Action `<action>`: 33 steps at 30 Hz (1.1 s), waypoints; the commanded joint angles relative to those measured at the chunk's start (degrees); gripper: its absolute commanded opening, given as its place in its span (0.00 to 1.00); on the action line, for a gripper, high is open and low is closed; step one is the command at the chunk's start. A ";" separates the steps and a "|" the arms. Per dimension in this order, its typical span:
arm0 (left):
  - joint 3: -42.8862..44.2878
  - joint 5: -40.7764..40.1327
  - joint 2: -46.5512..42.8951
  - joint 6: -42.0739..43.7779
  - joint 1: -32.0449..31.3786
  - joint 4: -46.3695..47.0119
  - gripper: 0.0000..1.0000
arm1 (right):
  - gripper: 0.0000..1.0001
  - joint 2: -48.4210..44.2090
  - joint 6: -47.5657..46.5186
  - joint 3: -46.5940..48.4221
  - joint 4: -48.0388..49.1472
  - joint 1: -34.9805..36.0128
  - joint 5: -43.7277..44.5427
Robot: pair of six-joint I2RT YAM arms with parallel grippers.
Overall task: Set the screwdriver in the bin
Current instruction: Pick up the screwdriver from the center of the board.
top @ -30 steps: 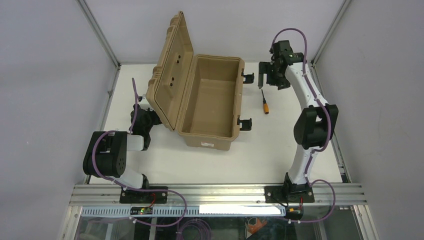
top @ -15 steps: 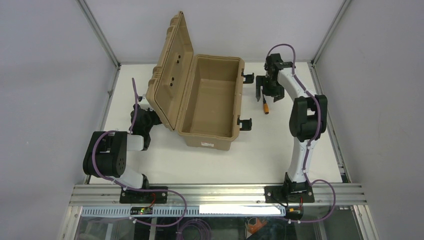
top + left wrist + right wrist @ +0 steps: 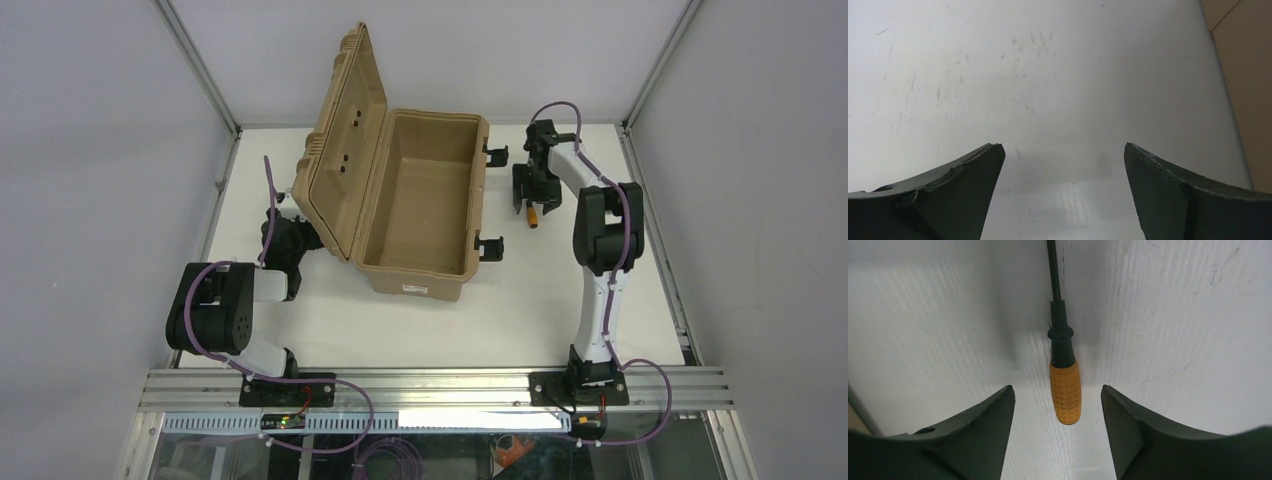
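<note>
Small screwdriver [image 3: 1065, 390], orange handle and thin black shaft, lies flat just right of the large tan plastic bin [image 3: 415, 283], whose lid is up. Right gripper [image 3: 1057, 392] straddles the handle, jaws apart and not touching it. Left gripper [image 3: 1063, 150] is open, left of the bin. Risk: an off-centre pinch could squirt the rounded handle out.

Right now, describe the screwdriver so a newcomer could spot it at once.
Find the big tan bin with its lid up; to the right of its black latches, the right gripper hangs low over the table. The screwdriver lies flat between its open fingers: small, orange handle, thin black shaft, the only orange thing on the table.
</note>
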 commanded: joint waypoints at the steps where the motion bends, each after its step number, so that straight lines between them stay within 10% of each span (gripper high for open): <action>1: -0.25 1.24 -1.75 -0.60 0.31 2.16 0.99 | 0.66 1.12 -0.12 -0.17 1.97 -0.37 0.95; 33: -0.25 1.26 -1.76 -0.59 0.31 2.19 0.99 | 0.00 0.25 0.35 -1.98 1.86 -0.36 4.15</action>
